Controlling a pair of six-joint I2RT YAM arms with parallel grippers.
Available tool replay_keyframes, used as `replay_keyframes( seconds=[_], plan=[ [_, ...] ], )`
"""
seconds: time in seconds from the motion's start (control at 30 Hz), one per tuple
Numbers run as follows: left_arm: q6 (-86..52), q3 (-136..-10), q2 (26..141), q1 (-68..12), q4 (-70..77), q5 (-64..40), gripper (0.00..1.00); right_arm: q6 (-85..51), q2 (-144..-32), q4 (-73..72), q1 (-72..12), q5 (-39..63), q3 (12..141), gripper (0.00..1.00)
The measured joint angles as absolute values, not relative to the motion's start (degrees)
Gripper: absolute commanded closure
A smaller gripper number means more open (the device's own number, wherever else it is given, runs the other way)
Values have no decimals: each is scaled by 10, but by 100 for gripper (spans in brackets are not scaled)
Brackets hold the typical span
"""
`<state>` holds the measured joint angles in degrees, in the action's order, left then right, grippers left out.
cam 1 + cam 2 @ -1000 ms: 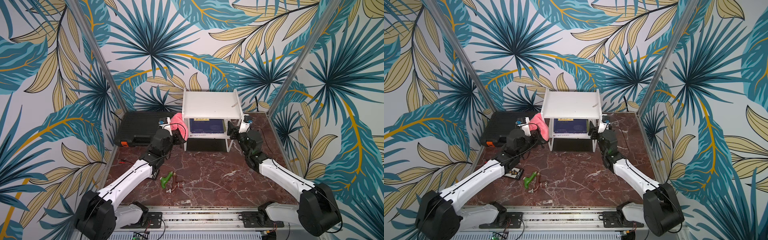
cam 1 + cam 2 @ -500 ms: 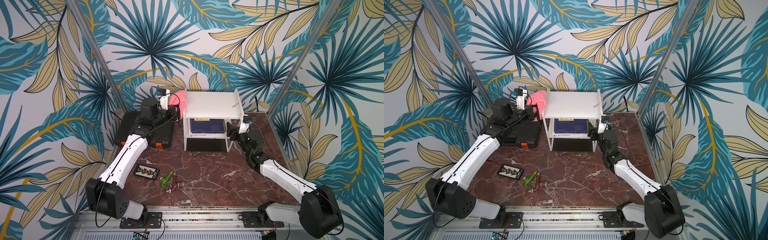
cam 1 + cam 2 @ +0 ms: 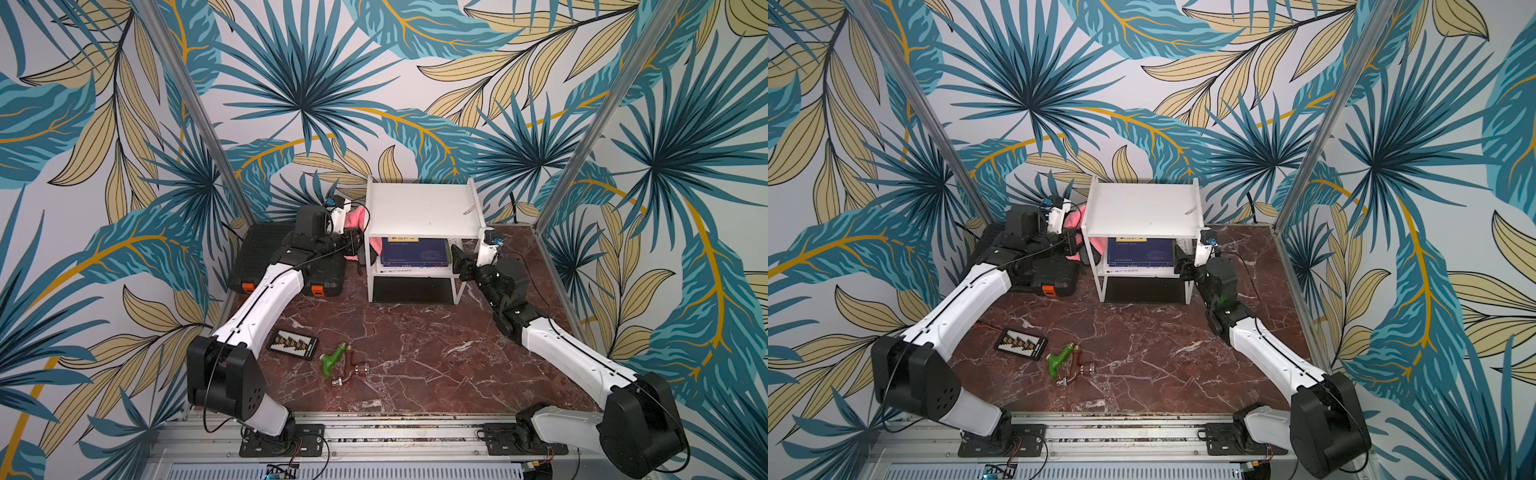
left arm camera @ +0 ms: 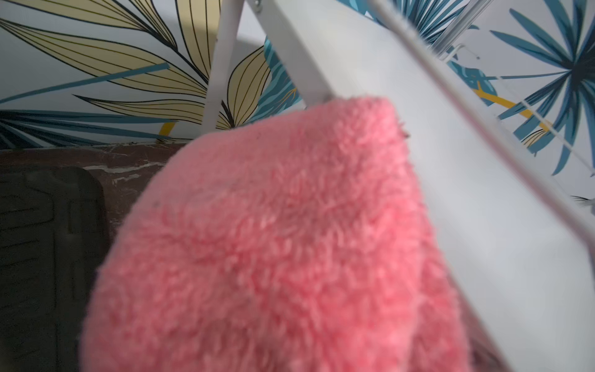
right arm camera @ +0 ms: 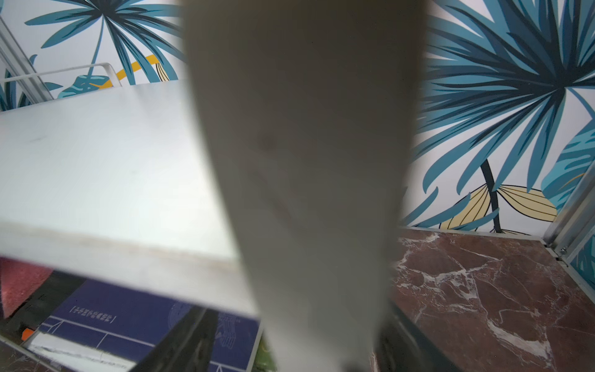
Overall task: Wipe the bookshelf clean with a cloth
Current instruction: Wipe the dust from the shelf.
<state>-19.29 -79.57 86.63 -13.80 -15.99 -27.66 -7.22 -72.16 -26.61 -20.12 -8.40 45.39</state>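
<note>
The white two-tier bookshelf [image 3: 419,208] [image 3: 1142,208] stands against the back wall. My left gripper [image 3: 352,246] [image 3: 1073,245] is shut on the fluffy pink cloth [image 3: 357,216] [image 3: 1073,218], which lies against the shelf's left side frame. The cloth [image 4: 273,241] fills the left wrist view and hides the fingers, with the white board [image 4: 450,161] right beside it. My right gripper [image 3: 459,259] [image 3: 1183,264] is at the shelf's front right leg [image 5: 306,161]. Its jaws stand open on either side of that leg, one dark finger [image 5: 180,338] apart from it.
A black ribbed toolcase [image 3: 266,253] lies left of the shelf, under my left arm. A blue book [image 3: 415,251] lies on the lower board. A black card of small parts [image 3: 293,343] and a green-and-brown fitting [image 3: 332,361] lie on the marble floor in front.
My left arm swung the cloth from the shelf's front left corner up and back to its left side, then down a little. The right arm has stayed at the leg.
</note>
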Motion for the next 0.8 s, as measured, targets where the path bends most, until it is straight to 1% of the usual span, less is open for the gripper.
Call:
replay_keyframes(
  seconds=[0.1,0.17,0.33,0.4,0.43,0.57,0.67,0.8],
  plan=[
    [-181,-842,883,-138,-158,-268,100,-73,-722,-267,-201,-78,454,22],
    [-161,-905,937,-134,-167,-260,100,-73,-722,-267,-200,-75,454,22],
    [-92,-1170,1139,-120,-245,-236,100,-79,-722,-267,-200,-69,454,22],
    [-59,-1265,1191,-119,-293,-215,100,-80,-722,-267,-200,-70,454,22],
    [-46,-1293,1201,-119,-309,-205,100,-80,-721,-266,-200,-69,454,22],
    [-29,-1334,1181,-119,-328,-180,100,-82,-721,-263,-200,-70,454,22],
    [-49,-1321,1127,-125,-318,-183,100,-89,-721,-262,-200,-72,454,22],
    [-60,-1301,1066,-159,-293,-167,100,-100,-721,-259,-200,-76,454,22]
  ],
)
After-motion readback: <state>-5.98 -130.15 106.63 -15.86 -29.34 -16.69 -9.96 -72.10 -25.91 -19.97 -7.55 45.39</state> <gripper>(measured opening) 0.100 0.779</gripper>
